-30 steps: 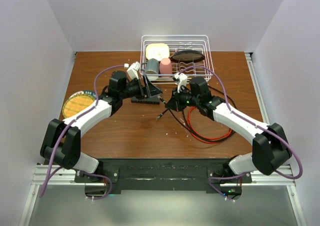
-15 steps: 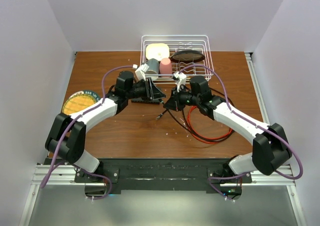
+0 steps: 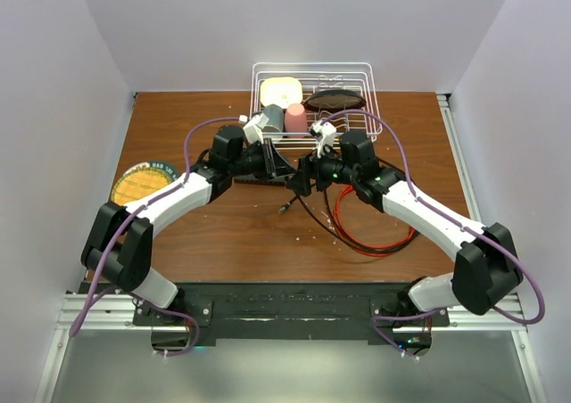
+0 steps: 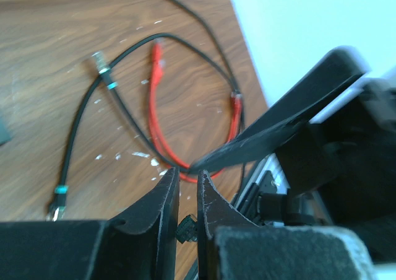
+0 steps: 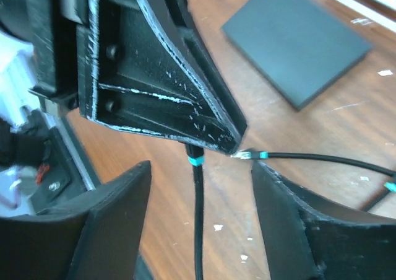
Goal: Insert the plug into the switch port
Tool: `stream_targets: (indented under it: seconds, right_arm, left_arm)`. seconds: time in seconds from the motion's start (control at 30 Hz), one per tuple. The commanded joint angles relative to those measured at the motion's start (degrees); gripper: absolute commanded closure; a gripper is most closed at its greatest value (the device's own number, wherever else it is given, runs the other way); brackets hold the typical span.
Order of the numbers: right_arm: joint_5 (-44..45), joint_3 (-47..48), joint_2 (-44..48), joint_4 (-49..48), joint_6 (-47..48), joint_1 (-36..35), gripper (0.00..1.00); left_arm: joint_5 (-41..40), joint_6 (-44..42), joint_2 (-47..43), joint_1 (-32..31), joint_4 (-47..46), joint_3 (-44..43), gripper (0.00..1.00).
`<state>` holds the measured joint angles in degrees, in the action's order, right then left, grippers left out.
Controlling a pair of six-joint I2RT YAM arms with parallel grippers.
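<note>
My left claw is almost shut. Its two scratched black fingers pinch a tiny dark plug. A thin black cable with a teal ring hangs down from it. My right claw is wide open and holds nothing. The cable shows between its thick, rough fingers. The switch, a flat, dull black box, lies on the brown wood worktop just past my left claw. A thin red cable loops nearby.
</note>
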<state>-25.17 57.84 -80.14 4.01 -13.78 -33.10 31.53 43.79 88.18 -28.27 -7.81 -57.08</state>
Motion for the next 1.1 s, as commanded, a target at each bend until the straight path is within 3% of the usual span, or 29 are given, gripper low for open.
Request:
stream_targets:
  seconds: [0.0, 0.2, 0.43, 0.53, 0.77, 1.07]
  right_arm:
    - [11.68, 3.5, 4.29, 2.31, 2.35, -1.52, 0.2]
    - [26.28, 6.58, 2.45, 5.83, 6.83, -8.28, 0.23]
    - [35.79, 7.98, -1.51, 5.92, 8.07, -16.28, 0.4]
    - [38.08, 7.55, -2.47, 4.96, 7.89, -17.78, 0.44]
    - [45.81, 6.93, -4.94, 2.85, 5.52, -19.19, 0.65]
    - [42.57, 6.14, -5.91, -0.05, 4.47, -19.28, 0.66]
  left_arm:
    - [-9.28, -0.11, -2.14, -0.12, 11.38, -4.7, 1.0]
    - [-16.49, 3.67, -3.54, -0.12, 17.65, -6.82, 1.0]
    - [-19.49, 5.78, -3.98, -0.12, 19.59, -7.61, 1.0]
    - [-18.96, 6.13, -3.98, -0.03, 19.24, -7.78, 1.0]
    - [-16.85, 6.22, -3.81, -0.03, 17.84, -7.96, 1.0]
    - [-16.5, 6.48, -3.98, -0.03, 17.31, -7.43, 1.0]
